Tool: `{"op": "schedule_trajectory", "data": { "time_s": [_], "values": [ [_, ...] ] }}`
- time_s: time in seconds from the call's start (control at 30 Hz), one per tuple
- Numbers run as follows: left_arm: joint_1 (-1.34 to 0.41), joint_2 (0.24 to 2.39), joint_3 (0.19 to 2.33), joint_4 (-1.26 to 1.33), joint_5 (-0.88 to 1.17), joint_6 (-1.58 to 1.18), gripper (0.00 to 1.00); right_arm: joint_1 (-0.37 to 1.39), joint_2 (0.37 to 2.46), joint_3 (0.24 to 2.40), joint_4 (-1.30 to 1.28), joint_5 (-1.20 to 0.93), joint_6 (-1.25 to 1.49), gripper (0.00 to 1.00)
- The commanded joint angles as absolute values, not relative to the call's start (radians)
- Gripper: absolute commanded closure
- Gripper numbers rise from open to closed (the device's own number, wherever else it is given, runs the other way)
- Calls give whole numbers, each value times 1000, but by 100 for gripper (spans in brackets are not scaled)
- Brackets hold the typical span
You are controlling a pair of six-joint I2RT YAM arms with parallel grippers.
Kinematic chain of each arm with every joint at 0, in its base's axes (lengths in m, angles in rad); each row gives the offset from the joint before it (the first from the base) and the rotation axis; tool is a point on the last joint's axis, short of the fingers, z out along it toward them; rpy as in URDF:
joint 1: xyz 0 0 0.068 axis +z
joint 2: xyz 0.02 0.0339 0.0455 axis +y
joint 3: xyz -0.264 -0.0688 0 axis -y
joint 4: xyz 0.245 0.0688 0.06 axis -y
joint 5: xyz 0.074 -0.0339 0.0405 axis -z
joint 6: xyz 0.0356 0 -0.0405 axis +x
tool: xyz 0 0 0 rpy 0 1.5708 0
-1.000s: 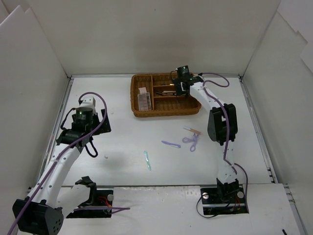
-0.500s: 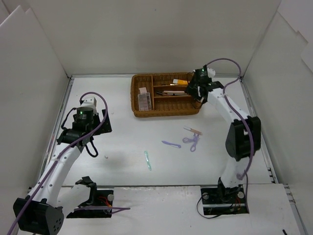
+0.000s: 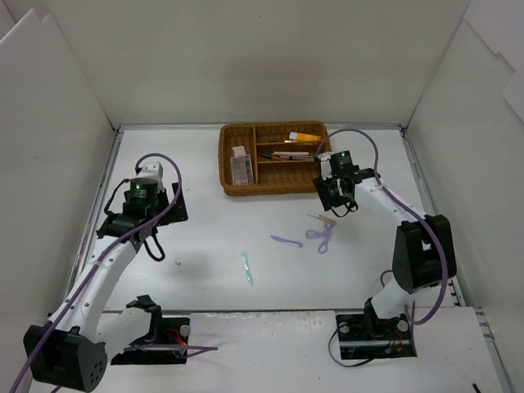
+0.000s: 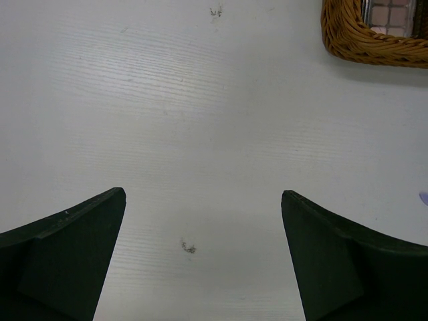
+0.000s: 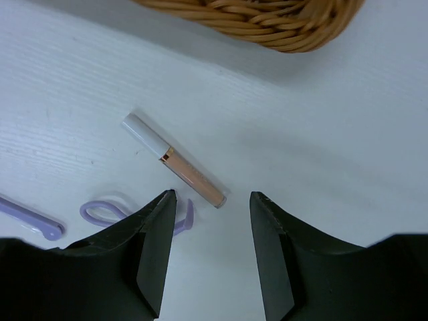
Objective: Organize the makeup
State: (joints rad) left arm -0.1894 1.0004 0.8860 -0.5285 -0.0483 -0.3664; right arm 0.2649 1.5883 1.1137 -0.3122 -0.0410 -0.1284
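Observation:
A peach concealer tube with a white cap lies on the white table just past my right gripper, whose jaws are open and empty above the table; the tube also shows in the top view. A lilac looped tool and a lilac stick lie beside it, and a mint stick lies nearer the front. The wicker tray holds an eyeshadow palette, an orange tube and pencils. My left gripper is open and empty over bare table at the left.
White walls close in the table on the left, back and right. The tray's corner with the palette shows at the top right of the left wrist view. The tray's rim shows at the top of the right wrist view.
My right gripper has left the tray's right end and swung down and toward the front, to just above the concealer tube. The left arm has barely moved.

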Motion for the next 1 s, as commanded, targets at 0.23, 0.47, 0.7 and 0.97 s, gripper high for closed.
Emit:
{"op": "schedule_trajectory", "data": {
  "time_s": [0.23, 0.47, 0.7, 0.97],
  "values": [
    [-184, 986, 902, -483, -51, -351, 3, 267, 1680, 1160, -310, -256, -402, 56],
    [-184, 976, 899, -486, -58, -353, 3, 268, 1735, 1167, -334, -310, -439, 57],
    [-184, 974, 897, -486, -58, -353, 3, 275, 1782, 1160, -354, -281, -468, 58],
    [-184, 974, 897, -485, -55, -351, 3, 296, 1802, 1144, -365, -244, -488, 70]
  ]
}}
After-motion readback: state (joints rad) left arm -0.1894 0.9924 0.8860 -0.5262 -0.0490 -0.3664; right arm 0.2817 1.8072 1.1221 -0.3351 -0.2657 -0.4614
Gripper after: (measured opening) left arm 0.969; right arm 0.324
